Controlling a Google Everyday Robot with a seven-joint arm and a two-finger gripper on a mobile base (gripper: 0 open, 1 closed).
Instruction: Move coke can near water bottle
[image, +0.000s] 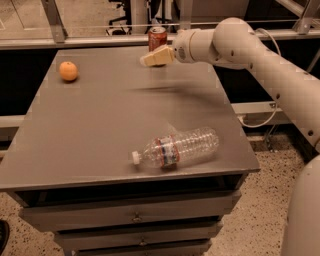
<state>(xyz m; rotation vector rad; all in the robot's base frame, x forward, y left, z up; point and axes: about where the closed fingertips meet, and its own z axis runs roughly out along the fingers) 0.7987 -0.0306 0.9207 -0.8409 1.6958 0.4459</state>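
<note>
The coke can (157, 36) stands upright at the far edge of the grey table (100, 125), its lower part hidden behind the gripper. The gripper (148, 59), with cream-coloured fingers on a white arm reaching in from the right, hovers above the table just in front of the can. The water bottle (177, 147) lies on its side near the table's front right, its white cap pointing left. The can and bottle are far apart.
An orange fruit (68, 71) sits at the table's far left. Drawers (135, 217) are under the table front. A metal rail and chair legs stand behind the table. A cable hangs at the right.
</note>
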